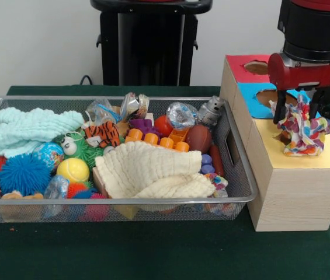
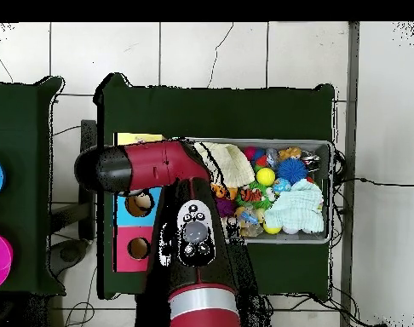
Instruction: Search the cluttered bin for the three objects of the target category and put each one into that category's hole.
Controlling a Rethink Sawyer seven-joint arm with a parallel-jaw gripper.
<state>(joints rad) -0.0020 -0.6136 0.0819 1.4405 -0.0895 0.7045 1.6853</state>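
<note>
My gripper is shut on a bundle of white fabric with red, blue, yellow and green patches. It holds the bundle low over the yellow face of the pale wooden box. The bundle hides most of the hole; only a brown edge shows at its left. The wire mesh bin stands left of the box, full of toys. A bit of similar printed fabric peeks out at the bin's front right corner. In the overhead view the arm covers the yellow face and the gripper.
In the bin lie a cream muslin cloth, a mint-green cloth, a blue spiky ball, a yellow ball and a tiger toy. The blue-faced cut-out and the red-faced cut-out lie behind the yellow face.
</note>
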